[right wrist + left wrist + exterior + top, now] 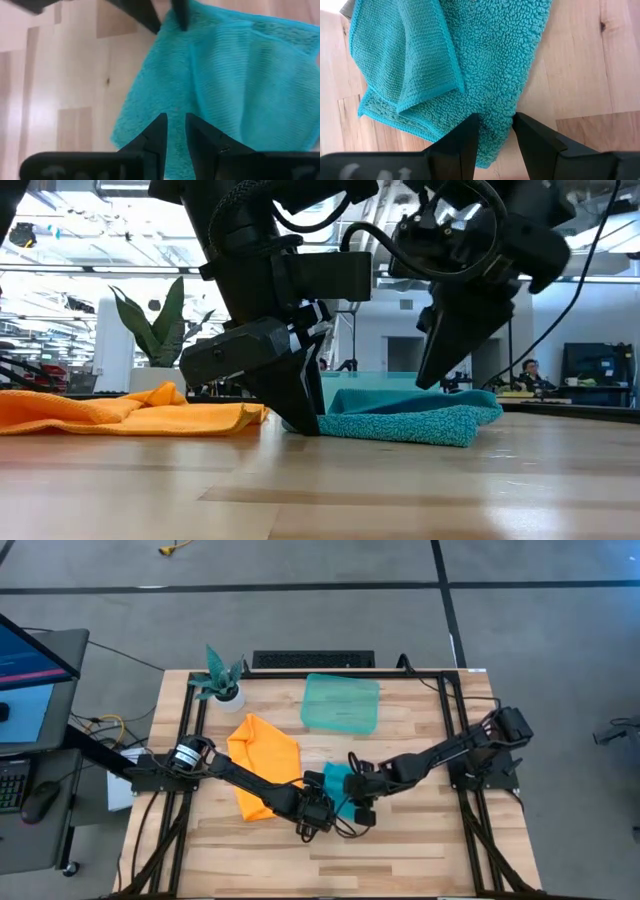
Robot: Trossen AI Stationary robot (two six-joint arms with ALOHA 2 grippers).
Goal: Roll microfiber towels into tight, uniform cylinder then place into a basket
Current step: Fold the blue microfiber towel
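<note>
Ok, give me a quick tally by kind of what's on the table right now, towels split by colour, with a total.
Orange towel: 1
Turquoise towel: 1
Teal-green basket: 1
Small potted plant: 1
Total: 4

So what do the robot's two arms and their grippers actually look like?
Both arms are dark, nearly black, built of slim jointed segments with black cables looped along them. The left arm has a silvery ring at its base joint. The left gripper and the right gripper each end in two flat, tapered black fingers. No markings are legible.
</note>
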